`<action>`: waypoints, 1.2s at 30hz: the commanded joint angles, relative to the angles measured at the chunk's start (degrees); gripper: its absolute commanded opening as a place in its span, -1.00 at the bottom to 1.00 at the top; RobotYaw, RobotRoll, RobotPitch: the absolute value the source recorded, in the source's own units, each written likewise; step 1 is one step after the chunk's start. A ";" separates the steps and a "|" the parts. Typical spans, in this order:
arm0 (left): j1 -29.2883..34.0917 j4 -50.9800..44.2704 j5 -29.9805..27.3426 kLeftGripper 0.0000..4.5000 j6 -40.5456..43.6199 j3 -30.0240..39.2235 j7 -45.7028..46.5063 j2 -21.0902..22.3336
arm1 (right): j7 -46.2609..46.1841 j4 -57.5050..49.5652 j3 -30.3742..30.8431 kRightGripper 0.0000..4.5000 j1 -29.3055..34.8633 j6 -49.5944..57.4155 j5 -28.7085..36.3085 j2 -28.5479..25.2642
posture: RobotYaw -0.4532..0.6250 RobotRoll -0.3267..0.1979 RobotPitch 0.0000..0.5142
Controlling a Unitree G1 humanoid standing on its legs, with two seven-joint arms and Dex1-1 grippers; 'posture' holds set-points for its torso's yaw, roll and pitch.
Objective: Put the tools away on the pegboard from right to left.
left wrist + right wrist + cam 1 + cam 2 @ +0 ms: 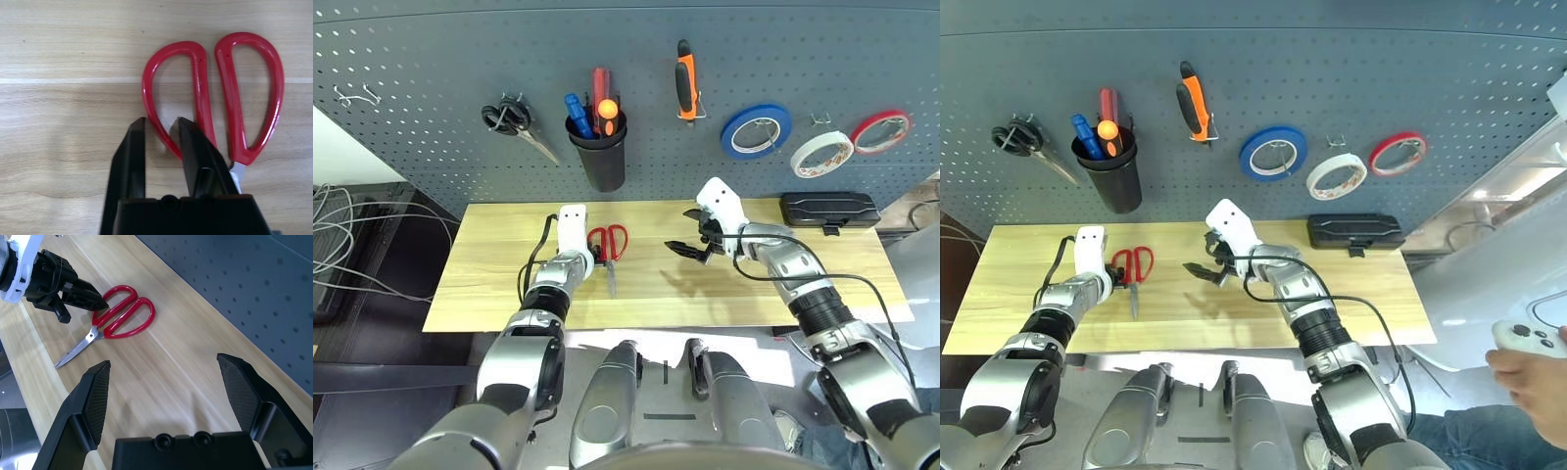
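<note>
On the wooden table (724,294), below the pegboard (431,88), the red-handled scissors (609,247) lie flat, blades pointing away from the board. Left gripper (161,128) sits at the scissors' handle loops, its fingers drawn close, one finger inside the nearer loop and the other outside it; a firm grip cannot be confirmed. Right gripper (688,231) hovers over the table to the right of the scissors, jaws wide apart and empty. White tape (822,153), black-handled scissors (685,80) and screwdriver (606,115) hang on the pegboard.
</note>
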 commanded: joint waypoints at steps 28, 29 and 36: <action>34.54 -57.12 -3.51 -0.98 -38.30 7.16 -8.93 5.33 | 3.54 -6.44 -2.99 1.00 -4.48 -3.78 6.08 3.63 | 0.14 0.25 -0.15; 33.91 -57.71 -3.09 -0.98 -39.66 7.41 -8.73 5.66 | 3.64 -6.81 -3.07 1.00 -4.71 -3.61 6.31 3.66 | 0.14 0.25 -0.15; 28.12 -56.98 -0.54 -0.98 -44.48 10.04 -4.40 7.44 | 3.83 -8.87 -3.13 1.00 -5.78 -3.10 7.89 3.98 | 0.13 0.25 -0.15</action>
